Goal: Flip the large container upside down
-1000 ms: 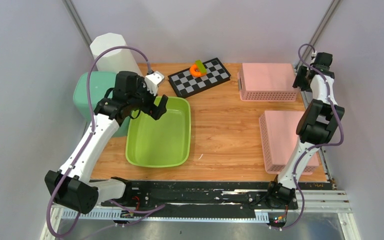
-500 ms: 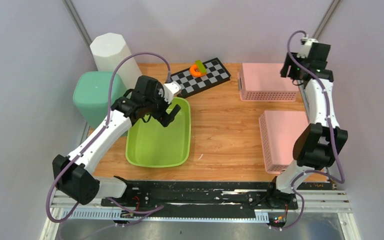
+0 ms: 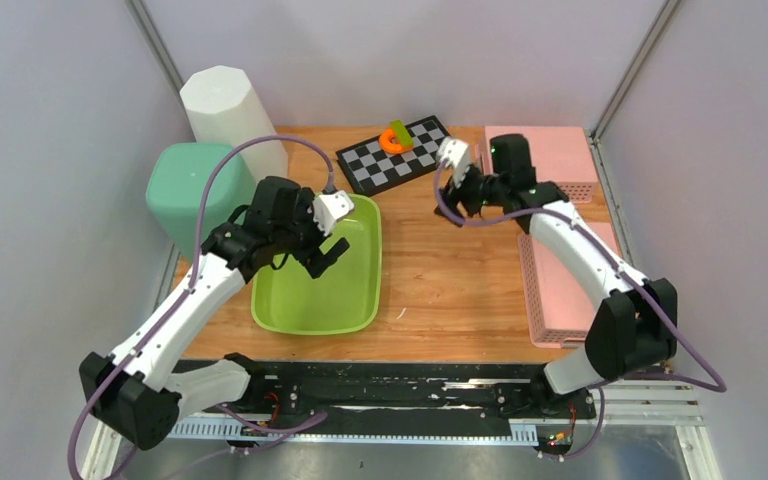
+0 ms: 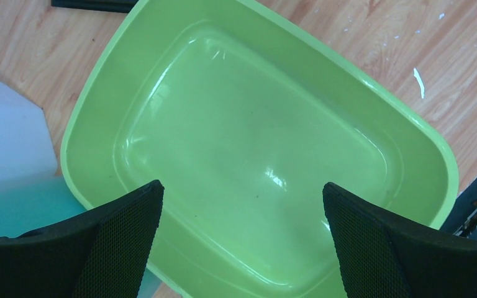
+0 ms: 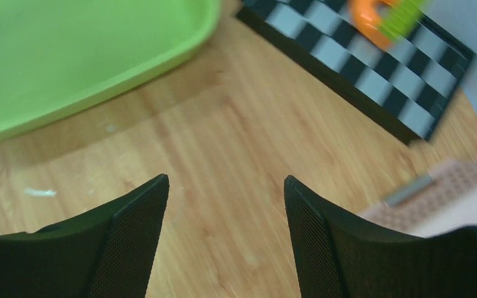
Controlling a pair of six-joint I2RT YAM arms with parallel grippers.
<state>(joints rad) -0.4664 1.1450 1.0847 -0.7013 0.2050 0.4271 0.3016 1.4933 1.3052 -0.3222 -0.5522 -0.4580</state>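
Green container [image 3: 315,295]: one, upright, centre-left.
Pink baskets [image 3: 572,150]: two counted, right side.
Left tool [image 4: 242,205]: released above container.
Right tool [image 5: 227,192]: released, empty.

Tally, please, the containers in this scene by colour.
Pink baskets: 2
Lime green tub: 1
Mint green bin: 1
White bin: 1
Total: 5

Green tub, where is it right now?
In the top view, the green tub sits on the table's left half, beside the teal bin, under the left gripper.
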